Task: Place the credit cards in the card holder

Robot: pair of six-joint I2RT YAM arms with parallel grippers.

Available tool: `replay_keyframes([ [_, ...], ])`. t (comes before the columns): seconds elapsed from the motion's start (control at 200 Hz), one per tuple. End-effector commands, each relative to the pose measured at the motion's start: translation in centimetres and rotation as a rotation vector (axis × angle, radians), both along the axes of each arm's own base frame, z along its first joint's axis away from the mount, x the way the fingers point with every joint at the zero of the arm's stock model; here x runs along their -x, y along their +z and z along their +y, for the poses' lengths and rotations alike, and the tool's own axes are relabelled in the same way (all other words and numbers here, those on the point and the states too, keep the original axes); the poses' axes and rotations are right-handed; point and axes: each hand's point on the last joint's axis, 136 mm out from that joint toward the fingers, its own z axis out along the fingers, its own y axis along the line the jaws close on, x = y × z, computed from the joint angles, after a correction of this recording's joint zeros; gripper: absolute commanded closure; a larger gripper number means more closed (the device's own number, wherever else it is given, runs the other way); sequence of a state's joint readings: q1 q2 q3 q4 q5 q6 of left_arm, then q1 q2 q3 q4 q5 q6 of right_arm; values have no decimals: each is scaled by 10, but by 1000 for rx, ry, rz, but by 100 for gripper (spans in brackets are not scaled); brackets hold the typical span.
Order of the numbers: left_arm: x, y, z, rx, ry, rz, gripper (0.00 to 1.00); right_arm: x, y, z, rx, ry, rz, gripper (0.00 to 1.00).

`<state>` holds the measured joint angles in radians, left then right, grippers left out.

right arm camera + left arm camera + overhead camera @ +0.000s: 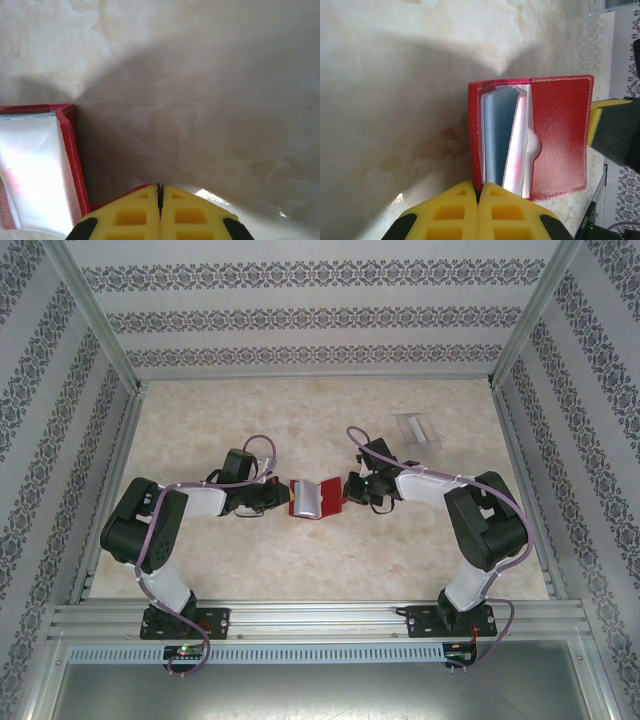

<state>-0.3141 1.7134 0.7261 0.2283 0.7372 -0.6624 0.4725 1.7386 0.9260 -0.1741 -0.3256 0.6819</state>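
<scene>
1. Left wrist view, bottom edge: the yellow fingers of my left gripper (479, 189) are pressed together. They pinch the near edge of the small red folding card holder (560, 130), which has stitched leather-look covers. The card holder is open like a book on the pale marbled table (385, 100), with bluish-grey pockets and clear sleeves fanned between its covers.

2. Right wrist view, bottom edge: my right gripper (160, 192) is likewise clamped together. A thin red cover edge runs into the seam between its yellow fingers. One corner of the card holder and a glossy clear sleeve sit at the lower left of that frame.

3. The left wrist view adds the bluish-grey pockets and, at middle right, a finger of my right gripper meeting the far cover edge.

4. Top view: the card holder lies at frame centre, between both grippers. The pale credit cards (420, 428) are in a clear plastic box on the table at upper right, well apart from the card holder.
</scene>
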Motion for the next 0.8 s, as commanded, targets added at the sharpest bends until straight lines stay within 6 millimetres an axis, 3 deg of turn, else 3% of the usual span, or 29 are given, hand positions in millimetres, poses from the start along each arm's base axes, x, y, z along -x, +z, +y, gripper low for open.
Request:
replay_keyframes([
  [0.0,-7,35,-12,52,-40,-90,99,7,-11,14,4,27,18,100],
  [0.155,-2,39,-19,44,-79,-85,97,8,-19,30,-12,45,29,100],
  [0.225,-2,37,-21,41,-85,-79,92,9,-21,36,-12,57,32,100],
  [0.475,-3,29,-20,-9,-81,-52,88,8,-23,40,-20,62,30,100],
  [0.595,-2,24,-23,-30,-93,-42,77,8,-22,40,-21,67,29,100],
  [0.794,-4,20,-30,-24,-104,-29,84,10,-26,39,-23,63,36,100],
])
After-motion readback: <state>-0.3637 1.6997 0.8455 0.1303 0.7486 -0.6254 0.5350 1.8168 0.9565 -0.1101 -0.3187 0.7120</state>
